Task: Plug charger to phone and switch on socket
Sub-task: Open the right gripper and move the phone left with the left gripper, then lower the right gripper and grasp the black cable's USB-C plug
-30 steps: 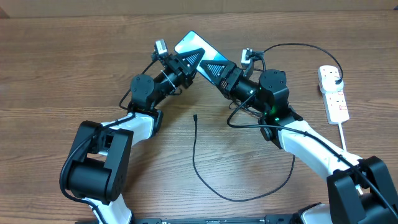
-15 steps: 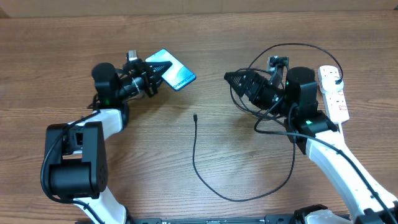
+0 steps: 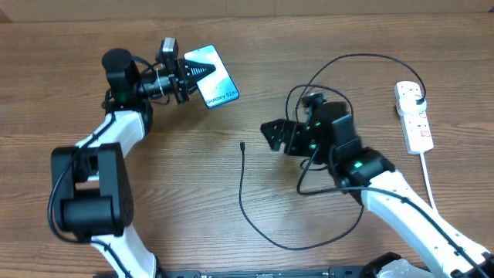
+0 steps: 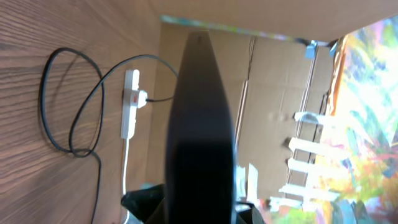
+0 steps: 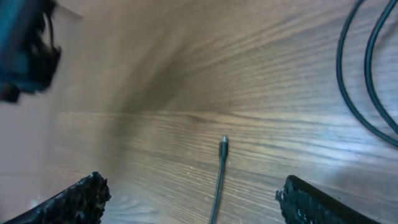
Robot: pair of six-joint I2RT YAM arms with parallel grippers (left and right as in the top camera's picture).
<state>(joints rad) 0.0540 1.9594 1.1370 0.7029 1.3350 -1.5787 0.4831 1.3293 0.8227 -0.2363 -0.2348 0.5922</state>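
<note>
My left gripper (image 3: 191,76) is shut on the phone (image 3: 214,79) and holds it off the table at the back left, its lit screen with "Galaxy S24" facing up. In the left wrist view the phone (image 4: 202,124) shows edge-on as a dark slab. The charger's connector tip (image 3: 242,144) lies on the table in the middle; its thin black cable (image 3: 289,246) loops forward and round to the white plug (image 3: 417,99) in the white socket strip (image 3: 414,120). My right gripper (image 3: 268,133) is open and empty, just right of the tip (image 5: 224,144), which lies ahead between its fingers (image 5: 199,202).
The charger cable makes loose loops (image 3: 340,66) behind my right arm. The strip's thick white cord (image 3: 427,174) runs toward the front right edge. The strip and cable loops also show in the left wrist view (image 4: 130,102). Cardboard boxes stand beyond the table.
My left arm has swung the phone left, away from the centre. My right gripper let go of the phone, pulled right, then came toward the connector tip, open.
</note>
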